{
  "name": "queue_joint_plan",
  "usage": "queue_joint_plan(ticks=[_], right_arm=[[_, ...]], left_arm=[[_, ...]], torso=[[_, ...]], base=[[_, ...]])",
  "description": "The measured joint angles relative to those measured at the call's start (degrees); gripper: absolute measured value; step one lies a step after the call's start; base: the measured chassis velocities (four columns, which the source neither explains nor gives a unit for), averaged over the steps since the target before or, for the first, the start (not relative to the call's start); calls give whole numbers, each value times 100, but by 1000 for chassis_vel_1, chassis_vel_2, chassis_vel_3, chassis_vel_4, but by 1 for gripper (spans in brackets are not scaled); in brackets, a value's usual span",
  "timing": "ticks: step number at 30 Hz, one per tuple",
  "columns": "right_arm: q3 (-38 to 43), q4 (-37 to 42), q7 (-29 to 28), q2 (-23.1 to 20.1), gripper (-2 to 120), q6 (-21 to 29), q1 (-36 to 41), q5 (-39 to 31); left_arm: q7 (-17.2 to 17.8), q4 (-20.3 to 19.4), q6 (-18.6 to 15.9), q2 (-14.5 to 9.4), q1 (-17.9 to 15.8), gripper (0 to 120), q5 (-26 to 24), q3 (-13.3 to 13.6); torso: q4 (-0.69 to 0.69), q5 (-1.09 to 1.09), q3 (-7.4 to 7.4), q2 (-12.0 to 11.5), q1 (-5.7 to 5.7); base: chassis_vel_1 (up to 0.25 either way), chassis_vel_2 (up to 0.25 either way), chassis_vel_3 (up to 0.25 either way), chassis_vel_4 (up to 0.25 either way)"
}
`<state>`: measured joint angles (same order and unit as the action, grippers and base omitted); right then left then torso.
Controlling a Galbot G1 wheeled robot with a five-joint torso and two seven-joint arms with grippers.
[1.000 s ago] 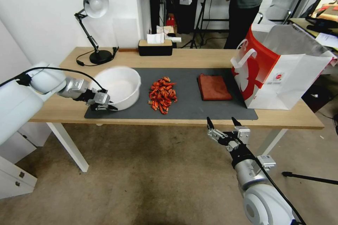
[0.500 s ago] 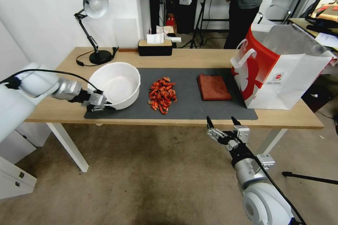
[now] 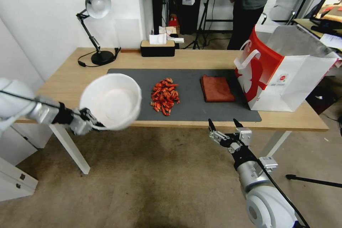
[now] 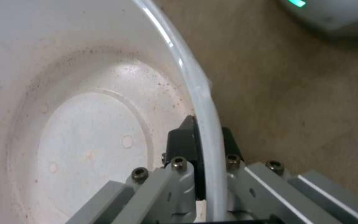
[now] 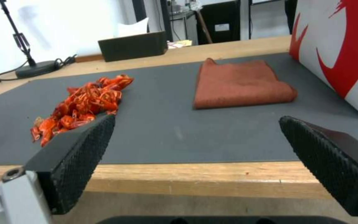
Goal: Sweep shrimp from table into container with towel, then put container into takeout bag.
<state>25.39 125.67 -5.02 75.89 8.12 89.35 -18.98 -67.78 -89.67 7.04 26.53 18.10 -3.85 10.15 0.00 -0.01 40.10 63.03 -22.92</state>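
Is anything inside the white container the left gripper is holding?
No shrimp: the container, pinched at its rim by the left gripper, shows a bare white floor with faint specks. The shrimp lie heaped on the grey mat. The wall nearest the gripper is hidden.

- Lamp — black arm and round base, pale shade, standing at the back left corner; its cord trails beside the base.
- Mat — dark grey, rectangular, flat along the middle.
- Tissue box — black, wood-coloured lid, a white tissue sticking up, at the back edge just behind the mat.
- Floor — brownish, mottled.
- White drawer unit at the far left.
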Motion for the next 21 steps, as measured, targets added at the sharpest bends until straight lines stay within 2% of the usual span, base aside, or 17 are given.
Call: queue_joint_plan(ticks=[1,2,3,4,5,6,7,8,10,11,12,14,15,16,17,18,21], right_arm=[[-1,-1,0,-3,100,0,-1,-1],[-2,-1,1,-4,100,1,-2,-1],[-5,-2,1,-7,100,1,-4,-2],[-5,-2,1,-7,100,1,-4,-2],[-12,-2,3,-12,100,2,-8,-3],[-18,-3,4,-20,100,3,-10,-3],[-20,-3,5,-21,100,4,-10,-3],[-20,-3,5,-21,100,4,-10,-3],[-23,-3,7,-33,100,4,2,-3],[-23,-3,7,-33,100,4,2,-3],[-20,-2,8,-43,100,4,17,-3],[1,26,9,-71,100,4,60,-5],[1,26,9,-71,100,4,60,-5],[8,41,9,-77,100,4,76,-5],[19,71,9,-78,100,2,108,-6],[19,71,9,-78,100,2,108,-6],[57,139,8,-42,100,-3,181,-3]], left_arm=[[-8,-77,88,-75,134,0,63,-173],[-12,-98,108,-95,174,0,76,-223],[-32,-188,188,-181,343,0,119,-423],[-32,-188,188,-181,343,0,119,-423],[-63,-296,310,-278,572,0,151,-689],[-165,-508,626,-460,1060,0,160,-1174],[-194,-612,748,-536,1264,0,160,-1340],[-194,-612,748,-536,1264,0,160,-1340],[-219,-993,1046,-751,1921,0,41,-1782],[-219,-993,1046,-751,1921,0,41,-1782],[-210,-1226,1181,-817,2268,0,-54,-2033],[-138,-1795,1558,-839,2930,0,70,-2488],[-138,-1795,1558,-839,2930,0,70,-2488],[-120,-1945,1636,-843,3115,0,125,-2592],[-107,-2278,1803,-856,3508,0,202,-2714],[-107,-2278,1803,-856,3508,0,202,-2714],[-105,-2665,1993,-840,3800,0,431,-2675]], torso=[[-1,-1,0,0,0],[-1,0,0,0,0],[2,1,0,0,0],[2,1,0,0,0],[1,1,0,0,0],[1,1,0,0,0],[3,1,0,0,0],[3,1,0,0,0],[3,1,-1,0,0],[3,1,-1,0,0],[3,1,0,0,0],[-2,1,0,0,0],[-2,1,0,0,0],[-3,2,0,0,0],[-1,1,0,0,0],[-1,1,0,0,0],[3,3,0,0,0]], base=[[0,0,0,0],[0,0,0,0],[0,0,0,0],[0,0,0,0],[0,0,0,0],[0,0,0,0],[0,0,0,0],[0,0,0,0],[0,0,0,0],[0,0,0,0],[0,0,0,0],[0,0,0,0],[0,0,0,0],[0,0,0,0],[0,0,0,0],[0,0,0,0],[0,0,0,0]])
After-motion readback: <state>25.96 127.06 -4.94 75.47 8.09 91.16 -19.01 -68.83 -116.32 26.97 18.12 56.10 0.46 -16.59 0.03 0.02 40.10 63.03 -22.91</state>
